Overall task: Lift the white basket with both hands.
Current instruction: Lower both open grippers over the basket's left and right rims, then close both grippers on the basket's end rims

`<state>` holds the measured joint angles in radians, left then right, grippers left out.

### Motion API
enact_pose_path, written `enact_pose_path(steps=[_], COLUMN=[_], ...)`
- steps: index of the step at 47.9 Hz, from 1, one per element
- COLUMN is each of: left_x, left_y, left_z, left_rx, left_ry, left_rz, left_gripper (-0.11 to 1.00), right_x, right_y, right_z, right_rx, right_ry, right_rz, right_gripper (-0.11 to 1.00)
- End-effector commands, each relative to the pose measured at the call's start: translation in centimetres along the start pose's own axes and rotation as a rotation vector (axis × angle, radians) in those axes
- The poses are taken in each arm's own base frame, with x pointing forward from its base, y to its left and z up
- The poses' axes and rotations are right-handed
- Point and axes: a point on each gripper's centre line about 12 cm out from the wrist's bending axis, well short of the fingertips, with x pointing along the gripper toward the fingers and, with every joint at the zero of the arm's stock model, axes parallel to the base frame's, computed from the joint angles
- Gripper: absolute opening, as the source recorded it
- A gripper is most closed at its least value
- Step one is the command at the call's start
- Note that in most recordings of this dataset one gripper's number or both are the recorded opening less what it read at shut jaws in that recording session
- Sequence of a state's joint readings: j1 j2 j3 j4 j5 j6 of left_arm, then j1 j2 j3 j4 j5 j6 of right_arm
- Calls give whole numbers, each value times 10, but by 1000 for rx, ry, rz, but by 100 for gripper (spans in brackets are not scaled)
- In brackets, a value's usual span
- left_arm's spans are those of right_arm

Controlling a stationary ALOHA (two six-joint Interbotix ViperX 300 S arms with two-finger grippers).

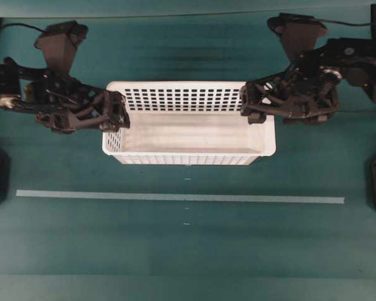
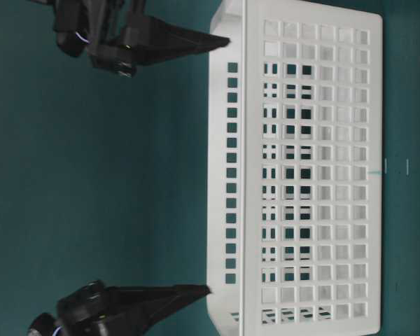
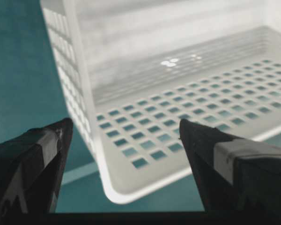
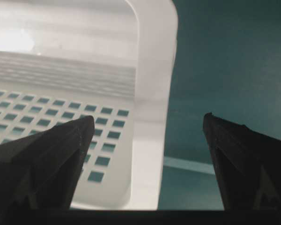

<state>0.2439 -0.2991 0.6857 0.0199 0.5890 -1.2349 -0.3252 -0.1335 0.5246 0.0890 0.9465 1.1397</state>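
The white basket [image 1: 188, 135] rests on the green worktop [image 1: 175, 251]. Left end effector [image 1: 116, 113] and right end effector [image 1: 250, 103] are open, each straddling an end rim. Lower both evenly, close simultaneously, then lift level.

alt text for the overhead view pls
A white basket sits on a green table, with an open black tool at each short end: the left tool and the right tool each straddle the rim. A pale tape line runs in front.
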Motion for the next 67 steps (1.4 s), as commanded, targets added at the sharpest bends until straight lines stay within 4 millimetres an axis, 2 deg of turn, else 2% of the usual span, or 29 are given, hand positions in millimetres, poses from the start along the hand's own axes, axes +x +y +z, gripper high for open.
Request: enact_pose_path(steps=[1,16,26,37,58,64,67], left_x=[0,15,31,37,46,49,50], left_y=[-4,8,19,20,24,21,21], left_z=[3,9,4,3,2,3,3], left_rx=[1,-22,-22,-20,-20,-20,-21], left_ry=[-6,-5,17,19,20,12,11], left_rz=[-7,45,100,101,104,79,80], left_gripper=[92,92,92,92,91,86,77], right_x=[3,23,39,41,53,57,57], right_y=[4,6,4,7,-2,-3,-3], right_z=[2,5,6,9,7,6,6], right_rx=[-4,0,2,6,53,67,77], right_ry=[-3,-3,3,-10,-15,-20,-21], right_rz=[-1,-11,-35,-11,-10,1,4], right_gripper=[96,96,96,96,96,94,88])
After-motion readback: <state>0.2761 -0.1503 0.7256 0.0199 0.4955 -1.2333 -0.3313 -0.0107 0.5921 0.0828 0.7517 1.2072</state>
